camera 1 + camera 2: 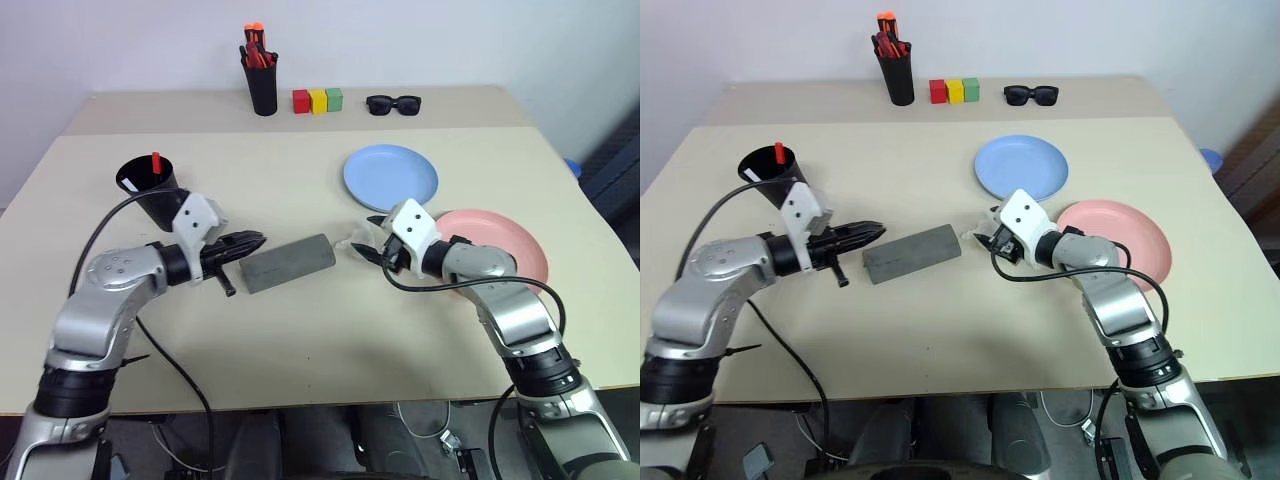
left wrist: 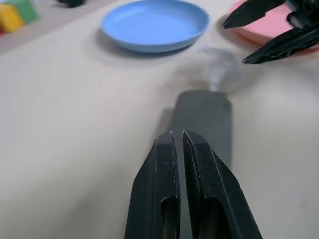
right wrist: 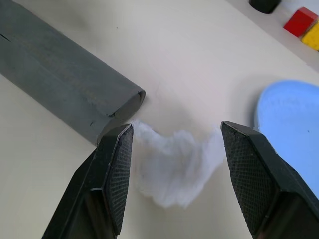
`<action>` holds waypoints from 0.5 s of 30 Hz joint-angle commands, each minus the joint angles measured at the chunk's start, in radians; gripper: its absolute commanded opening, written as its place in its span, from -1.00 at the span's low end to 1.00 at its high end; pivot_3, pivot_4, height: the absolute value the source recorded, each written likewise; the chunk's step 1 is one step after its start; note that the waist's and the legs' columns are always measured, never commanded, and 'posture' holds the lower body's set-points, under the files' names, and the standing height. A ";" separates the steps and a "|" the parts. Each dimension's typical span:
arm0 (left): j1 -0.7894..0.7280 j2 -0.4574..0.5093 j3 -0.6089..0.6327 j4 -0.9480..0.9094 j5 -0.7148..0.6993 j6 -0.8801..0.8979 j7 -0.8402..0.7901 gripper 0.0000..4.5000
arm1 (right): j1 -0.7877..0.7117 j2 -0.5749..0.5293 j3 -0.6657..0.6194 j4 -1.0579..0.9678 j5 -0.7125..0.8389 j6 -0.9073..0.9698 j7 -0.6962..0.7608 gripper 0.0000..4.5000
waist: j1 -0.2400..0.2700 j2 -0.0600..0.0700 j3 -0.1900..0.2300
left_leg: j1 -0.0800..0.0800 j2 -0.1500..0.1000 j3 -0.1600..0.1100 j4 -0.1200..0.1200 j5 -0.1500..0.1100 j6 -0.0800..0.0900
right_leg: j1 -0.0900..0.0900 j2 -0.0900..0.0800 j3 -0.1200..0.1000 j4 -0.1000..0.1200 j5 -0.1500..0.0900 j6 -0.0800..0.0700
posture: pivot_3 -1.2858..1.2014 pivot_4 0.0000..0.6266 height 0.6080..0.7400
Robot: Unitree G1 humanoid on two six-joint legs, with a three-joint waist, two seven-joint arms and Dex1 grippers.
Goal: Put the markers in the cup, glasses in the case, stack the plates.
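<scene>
The grey case (image 1: 288, 263) lies closed in the middle of the table. My left gripper (image 1: 250, 243) hovers shut and empty at its left end, pointing along it (image 2: 177, 134). At the case's right end lies a pale see-through thing (image 3: 174, 159); it is not the glasses. My right gripper (image 3: 177, 127) is open, one finger on each side of it. The black cup (image 1: 147, 185) stands behind my left wrist with a red-ended marker (image 1: 156, 160) in it. The blue plate (image 1: 390, 178) and the pink plate (image 1: 500, 235) sit apart on the right.
Along the back edge stand a black pen holder (image 1: 262, 75) with orange-red pens, three coloured blocks (image 1: 317, 100) and black sunglasses (image 1: 393, 103). My right forearm crosses the pink plate's near side.
</scene>
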State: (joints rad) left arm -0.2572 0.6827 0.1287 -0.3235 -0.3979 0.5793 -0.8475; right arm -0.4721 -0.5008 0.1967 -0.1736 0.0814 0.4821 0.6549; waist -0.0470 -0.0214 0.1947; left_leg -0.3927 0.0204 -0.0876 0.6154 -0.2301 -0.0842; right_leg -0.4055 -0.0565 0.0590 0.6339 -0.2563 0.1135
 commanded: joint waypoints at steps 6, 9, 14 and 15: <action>0.185 0.055 0.164 -0.122 -0.050 -0.001 0.028 -0.89 | -0.144 0.057 -0.025 0.156 -0.034 -0.016 -0.058 0.25 | 0.004 0.000 0.000 | 0.000 0.000 0.000 0.001 0.000 0.000 | 0.000 0.000 0.000 0.000 -0.002 -0.003 | 0.03 -0.52 1.00; 0.226 0.051 0.175 -0.150 -0.055 0.006 0.048 -0.89 | -0.210 0.072 -0.026 0.255 -0.067 -0.034 -0.097 0.25 | 0.002 0.000 0.000 | 0.000 0.000 0.000 0.001 0.000 0.000 | 0.000 0.000 0.000 0.000 -0.002 -0.003 | 0.03 -0.52 1.00; 0.242 0.033 0.163 -0.192 -0.079 0.023 0.087 -0.89 | -0.309 0.053 0.039 0.513 -0.188 -0.162 -0.136 0.25 | 0.003 0.000 0.000 | 0.000 0.000 0.000 0.000 0.000 0.000 | 0.000 0.000 0.000 0.000 -0.001 -0.003 | 0.03 -0.52 1.00; 0.242 0.029 0.160 -0.198 -0.083 0.027 0.094 -0.89 | -0.325 0.048 0.057 0.575 -0.215 -0.198 -0.137 0.25 | 0.003 0.000 0.000 | 0.000 0.000 0.001 0.000 0.000 0.000 | 0.000 0.000 0.000 0.000 -0.001 -0.003 | 0.03 -0.52 1.00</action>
State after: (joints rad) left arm -0.0113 0.7128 0.2733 -0.4825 -0.4611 0.6044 -0.7656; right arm -0.7747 -0.4405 0.2362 0.3445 -0.0902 0.3444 0.5263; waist -0.0443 -0.0210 0.1949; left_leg -0.3928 0.0205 -0.0870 0.6156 -0.2301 -0.0842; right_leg -0.4053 -0.0566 0.0590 0.6336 -0.2578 0.1102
